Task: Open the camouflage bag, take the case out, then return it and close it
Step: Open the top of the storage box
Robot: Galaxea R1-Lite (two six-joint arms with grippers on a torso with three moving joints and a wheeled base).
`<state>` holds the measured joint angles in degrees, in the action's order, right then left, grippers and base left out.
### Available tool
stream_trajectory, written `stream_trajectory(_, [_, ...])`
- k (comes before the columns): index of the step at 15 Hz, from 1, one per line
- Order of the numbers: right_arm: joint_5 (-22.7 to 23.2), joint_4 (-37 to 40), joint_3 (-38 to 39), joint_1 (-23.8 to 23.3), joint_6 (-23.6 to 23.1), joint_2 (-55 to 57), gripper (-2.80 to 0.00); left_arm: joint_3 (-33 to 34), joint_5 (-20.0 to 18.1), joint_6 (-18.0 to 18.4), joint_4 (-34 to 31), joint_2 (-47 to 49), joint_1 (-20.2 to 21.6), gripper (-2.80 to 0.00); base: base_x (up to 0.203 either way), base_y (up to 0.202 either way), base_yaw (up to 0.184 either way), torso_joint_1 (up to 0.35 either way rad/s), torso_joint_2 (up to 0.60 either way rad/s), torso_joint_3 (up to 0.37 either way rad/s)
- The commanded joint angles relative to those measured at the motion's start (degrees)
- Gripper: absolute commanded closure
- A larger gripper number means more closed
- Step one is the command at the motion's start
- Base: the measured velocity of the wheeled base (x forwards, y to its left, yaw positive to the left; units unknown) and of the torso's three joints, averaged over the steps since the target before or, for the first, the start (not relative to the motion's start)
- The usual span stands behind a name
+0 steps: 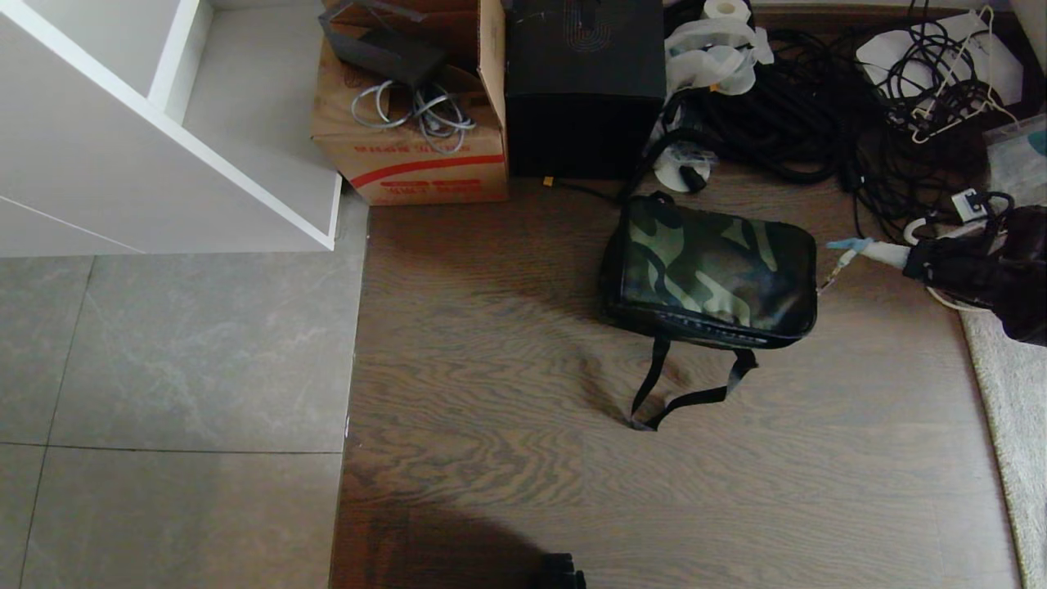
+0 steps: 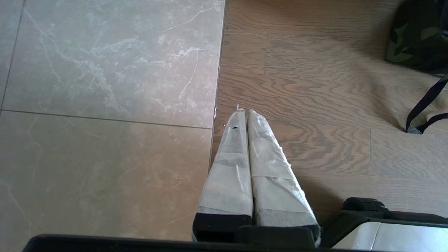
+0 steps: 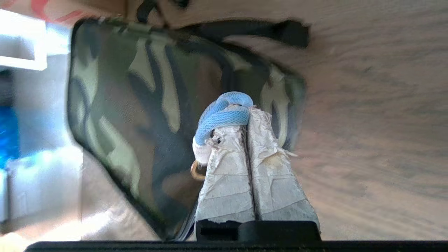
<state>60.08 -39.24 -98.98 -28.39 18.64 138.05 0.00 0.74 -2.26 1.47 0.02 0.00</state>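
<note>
Camouflage bag [image 1: 710, 272] flat on wood floor [image 1: 507, 393], shut, in front of black box [image 1: 584, 82]; case not visible. Step: opening. Right gripper [image 3: 245, 117] at bag's right end, jaws clamped on blue zipper pull [image 3: 221, 117]. Next: likely drag pull along zipper. Left gripper [image 2: 244, 112] parked, jaws closed.

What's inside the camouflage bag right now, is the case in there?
Cannot tell. The camouflage bag lies shut on the wooden floor, so its fabric covers everything inside; no case shows anywhere.
</note>
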Motion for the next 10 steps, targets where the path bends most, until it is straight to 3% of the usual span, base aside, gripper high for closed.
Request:
stream_trajectory(1, [-3.4,-0.2,-2.7,1.2,2.2,1.1,0.0,0.5,0.0,0.0,0.0,0.1,0.0,0.0,0.0,0.0,0.0,0.0,0.0,0.0])
stream_trajectory(3, [-5.4,-0.4,-5.5,2.0,7.1,2.0,0.0,0.5,0.0,0.0,0.0,0.0,0.0,0.0,0.0,0.0,0.0,0.0,0.0,0.0])
stream_trajectory(6, [-5.5,-0.4,-7.3,3.2,10.1,2.7,0.0,0.5,0.0,0.0,0.0,0.0,0.1,0.0,0.0,0.0,0.0,0.0,0.0,0.0])
stream_trajectory(10, [-7.8,-1.6,-11.8,4.2,17.4,3.7,0.0,0.5,0.0,0.0,0.0,0.0,0.0,0.0,0.0,0.0,0.0,0.0,0.0,0.0])
